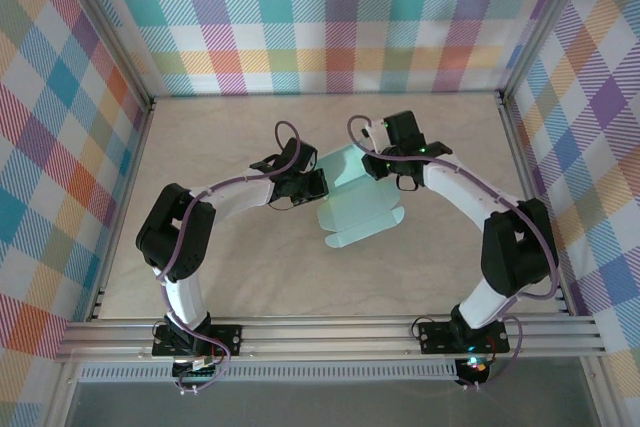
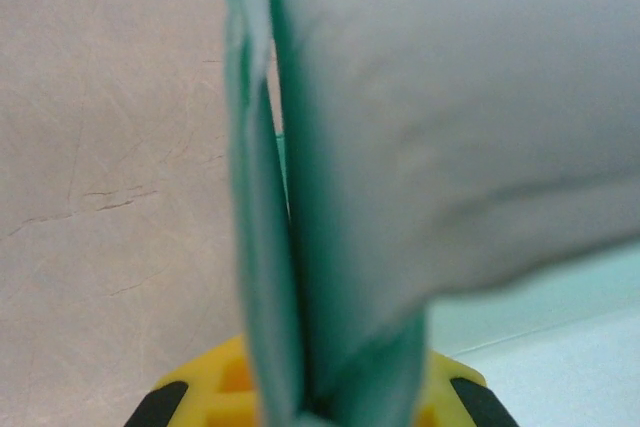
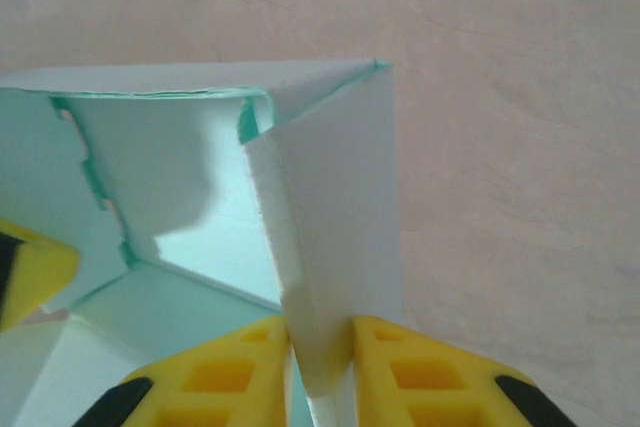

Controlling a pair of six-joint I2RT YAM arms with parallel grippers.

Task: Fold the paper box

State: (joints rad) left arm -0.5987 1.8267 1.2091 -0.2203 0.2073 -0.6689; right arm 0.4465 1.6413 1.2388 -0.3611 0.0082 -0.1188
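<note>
The paper box is pale mint card, partly folded, lying mid-table with walls raised at its far end. My left gripper is at its left side and my right gripper at its far right corner. In the left wrist view, doubled-over layers of the paper box stand upright, pinched deep in my shut left gripper. In the right wrist view my right gripper is part open around a folded upright wall of the paper box, yellow fingers at both faces.
The pale wooden table has free room on both sides of the box. Metal rails run along the near edge, and plaid walls enclose the left, right and back. A yellow finger tip of the other gripper shows beside the box.
</note>
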